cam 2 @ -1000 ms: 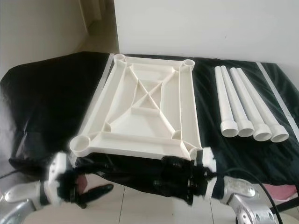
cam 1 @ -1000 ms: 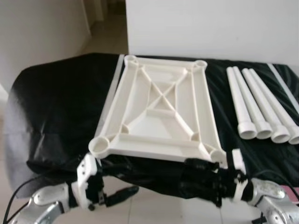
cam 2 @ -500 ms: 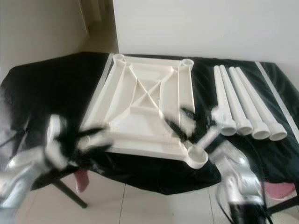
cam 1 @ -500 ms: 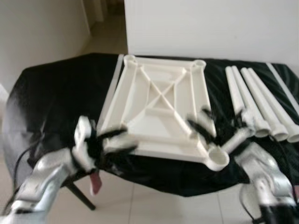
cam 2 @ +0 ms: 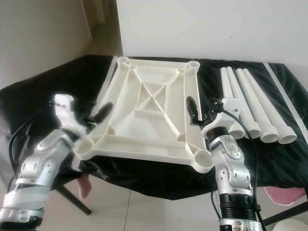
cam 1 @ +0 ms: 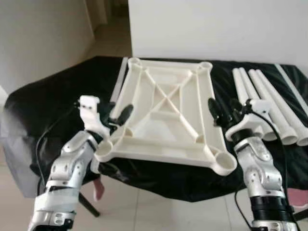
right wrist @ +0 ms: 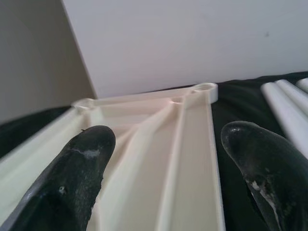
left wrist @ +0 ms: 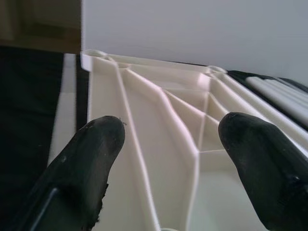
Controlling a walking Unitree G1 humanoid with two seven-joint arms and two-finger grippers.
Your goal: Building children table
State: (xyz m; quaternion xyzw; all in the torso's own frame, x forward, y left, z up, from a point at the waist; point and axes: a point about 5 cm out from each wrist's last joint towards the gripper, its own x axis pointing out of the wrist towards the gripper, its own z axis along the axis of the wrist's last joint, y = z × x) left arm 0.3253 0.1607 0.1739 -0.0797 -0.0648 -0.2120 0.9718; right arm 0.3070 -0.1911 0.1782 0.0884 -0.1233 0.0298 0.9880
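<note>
White tabletop (cam 1: 163, 115) lies between left tool (cam 1: 120, 117) and right tool (cam 1: 222, 113).

Left pincer (cam 1: 120, 115) and right pincer (cam 1: 222, 114) raised, fingers apart.

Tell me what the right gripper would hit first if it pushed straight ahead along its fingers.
Probably the white wall behind the table: the right gripper is open and aimed level above the tabletop's right long rim, towards the wall. Depth is unclear.

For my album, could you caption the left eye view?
Both grippers, left and right, open beside the upturned tabletop; four legs alongside.
</note>
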